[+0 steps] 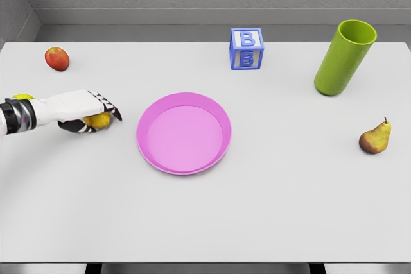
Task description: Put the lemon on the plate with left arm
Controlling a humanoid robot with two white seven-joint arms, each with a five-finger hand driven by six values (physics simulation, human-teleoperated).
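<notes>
Pink plate [183, 133] sits a little left of the table's centre, round, shallow, raised rim, nothing in it. Green cup [344, 58] stands far right, tall, open mouth facing up; the inside isn't visible from this angle, so can't tell its contents.

Lemon [98, 120] is on the left side of the table, left of the plate and clearly apart from its rim. Only a small yellow patch of it shows, rounded, peeking out under and between the fingers; most of it is covered. It looks to be at table level, but can't tell if it touches the surface or is just lifted.

Left hand [90, 112] comes in from the left edge, white forearm with a dark wrist band, palm down over the lemon, dark-tipped fingers [110, 110] curled around it in a grasp. Fingertips point right, toward the plate.

Other items: red apple [57, 59] far left, beyond the hand. Blue letter block [246, 48] with a "B" on its faces, far side, right of centre. Pear [376, 138], yellow-brown with a stem, at the right edge, nearer than the cup. All rest on the white table [257, 216], each well apart from the plate.
</notes>
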